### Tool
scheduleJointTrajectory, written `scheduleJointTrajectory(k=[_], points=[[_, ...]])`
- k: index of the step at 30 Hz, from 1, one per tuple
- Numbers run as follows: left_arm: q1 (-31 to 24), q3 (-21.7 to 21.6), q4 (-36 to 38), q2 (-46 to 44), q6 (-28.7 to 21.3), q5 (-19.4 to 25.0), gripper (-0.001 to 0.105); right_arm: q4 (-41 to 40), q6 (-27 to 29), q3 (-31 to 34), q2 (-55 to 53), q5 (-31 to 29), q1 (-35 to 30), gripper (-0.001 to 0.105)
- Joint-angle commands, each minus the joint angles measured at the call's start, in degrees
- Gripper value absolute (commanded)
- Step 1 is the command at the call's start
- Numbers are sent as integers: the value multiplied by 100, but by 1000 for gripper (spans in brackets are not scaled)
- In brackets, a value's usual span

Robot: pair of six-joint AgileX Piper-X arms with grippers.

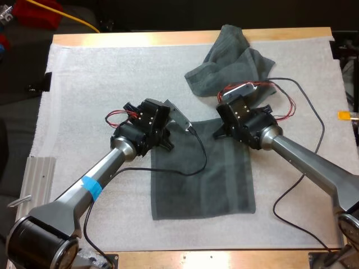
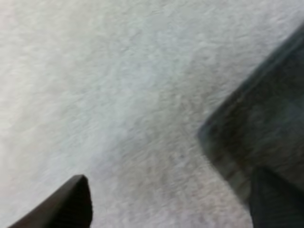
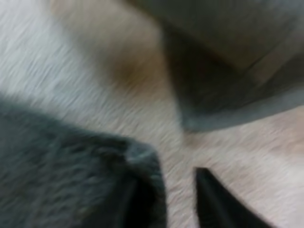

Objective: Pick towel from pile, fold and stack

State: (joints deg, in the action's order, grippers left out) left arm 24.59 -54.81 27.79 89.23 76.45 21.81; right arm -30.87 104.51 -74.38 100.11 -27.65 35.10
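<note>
Flat towel (image 1: 207, 179) lies spread at centre to lower centre of the white mat (image 1: 101, 89), long side running toward the near edge. Pile (image 1: 233, 64), one crumpled towel, sits upper right, reaching the table (image 1: 140, 38) at its far edge. Left gripper (image 1: 166, 144) is low at the flat towel's upper left corner. In the left wrist view its jaws stand wide apart (image 2: 169, 175), gripping nothing: one finger over bare mat, the other over the flat towel (image 2: 259, 128), with the corner between them. Right gripper (image 1: 221, 131) is at the upper right corner, just below the pile. In the right wrist view its jaws are parted (image 3: 173, 190) with mat showing between: one finger (image 3: 213, 204) on bare mat, the other dark against the flat towel's corner (image 3: 57, 161), nothing clamped. Pile (image 3: 228, 71) is close beyond.
</note>
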Motion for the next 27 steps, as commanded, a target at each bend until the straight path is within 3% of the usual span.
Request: scheduleJointTrajectory(k=[1, 4, 7, 15, 20, 27], points=[[-14, -43, -72, -11, -6, 391, 69, 114, -18, -11, -18, -349, -26, 54], [-14, -43, 0, -35, -6, 934, 68, 153, -18, -11, -18, -999, -26, 76], [-14, -43, 179, -177, -6, 951, 68, 153, 11, -11, -18, -1363, -26, 84], [-14, -43, 338, -701, 33, 882, 68, 153, 75, -11, -70, -1312, -26, 84], [-14, -43, 448, -963, 117, 559, 68, 152, 47, -23, -120, -571, -26, 84], [-14, -43, 674, -1021, 169, 320, 68, 122, -467, -23, -119, 127, -147, 84]])
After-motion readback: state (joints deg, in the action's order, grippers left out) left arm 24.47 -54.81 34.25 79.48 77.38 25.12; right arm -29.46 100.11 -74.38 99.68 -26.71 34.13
